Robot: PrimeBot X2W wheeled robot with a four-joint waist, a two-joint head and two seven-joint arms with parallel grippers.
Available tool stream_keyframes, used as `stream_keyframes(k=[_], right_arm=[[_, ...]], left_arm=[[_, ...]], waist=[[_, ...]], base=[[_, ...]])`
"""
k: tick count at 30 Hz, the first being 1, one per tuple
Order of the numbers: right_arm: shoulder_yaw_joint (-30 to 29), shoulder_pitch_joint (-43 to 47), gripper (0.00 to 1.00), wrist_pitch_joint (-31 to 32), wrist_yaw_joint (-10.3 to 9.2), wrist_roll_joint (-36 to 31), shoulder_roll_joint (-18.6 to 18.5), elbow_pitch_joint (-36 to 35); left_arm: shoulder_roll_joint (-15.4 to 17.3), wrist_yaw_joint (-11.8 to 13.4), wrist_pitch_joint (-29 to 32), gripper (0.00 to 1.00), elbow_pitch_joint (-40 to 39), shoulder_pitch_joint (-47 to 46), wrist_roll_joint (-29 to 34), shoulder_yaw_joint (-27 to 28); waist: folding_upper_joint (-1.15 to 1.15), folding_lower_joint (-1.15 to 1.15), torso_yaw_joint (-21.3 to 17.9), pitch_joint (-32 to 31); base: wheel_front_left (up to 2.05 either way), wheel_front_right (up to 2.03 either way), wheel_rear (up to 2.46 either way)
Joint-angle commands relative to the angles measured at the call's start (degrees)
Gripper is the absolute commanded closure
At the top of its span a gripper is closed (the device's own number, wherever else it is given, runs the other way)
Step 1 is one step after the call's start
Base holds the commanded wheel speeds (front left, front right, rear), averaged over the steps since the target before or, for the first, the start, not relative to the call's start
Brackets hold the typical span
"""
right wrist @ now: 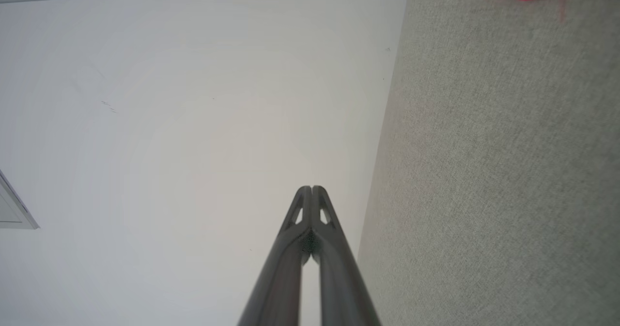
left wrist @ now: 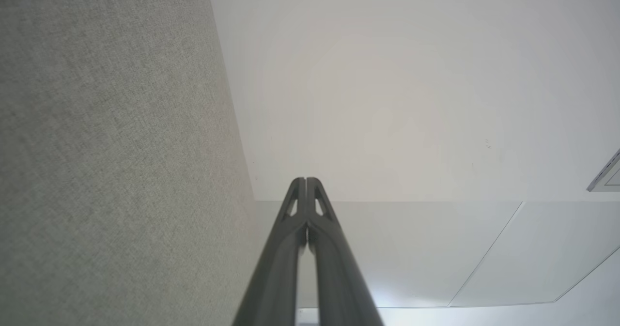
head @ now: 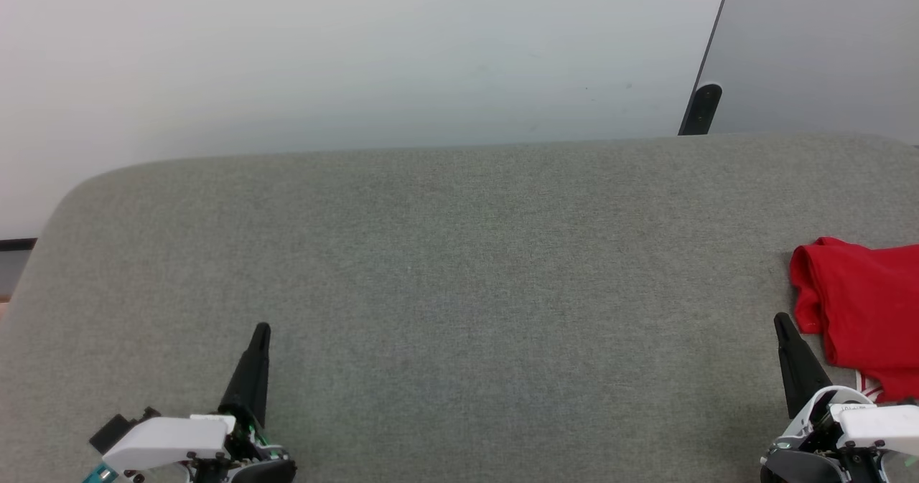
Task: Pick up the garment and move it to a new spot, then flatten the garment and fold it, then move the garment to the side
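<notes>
Garment [head: 865, 303] red, folded at far right of grey bench [head: 459, 253], running out of frame; bit of white stripe trim at near edge. Left gripper [head: 262, 329] closed, empty, low at near left, well apart from garment. Right gripper [head: 779, 319] closed, empty, tip just beside garment's left edge; contact not clear. Pale wall [head: 359, 52] behind.

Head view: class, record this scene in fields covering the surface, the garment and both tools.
surface: grey woven fabric
garment: red, folded, at the right edge, cut off by the frame
left tool: shut, holding nothing, lower left
right tool: shut, holding nothing, just left of the garment
</notes>
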Motion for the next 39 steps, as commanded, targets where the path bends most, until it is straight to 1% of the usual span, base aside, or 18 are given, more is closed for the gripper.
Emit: stream_keyframes(k=[1,39], right_arm=[[-0.03,-0.21,1.0,0.05,-0.06,-0.15,0.25,0.02],[-0.05,-0.21,1.0,0.09,-0.06,-0.16,0.26,0.02]], left_arm=[[-0.09,-0.33,0.06,1.0,0.09,-0.65,0.24,0.19],[-0.14,-0.33,0.15,1.0,0.08,-0.66,0.29,0.25]], waist=[[0.0,0.0,0.0,0.0],[0.0,0.0,0.0,0.0]], base=[[0.0,0.0,0.0],[0.0,0.0,0.0]])
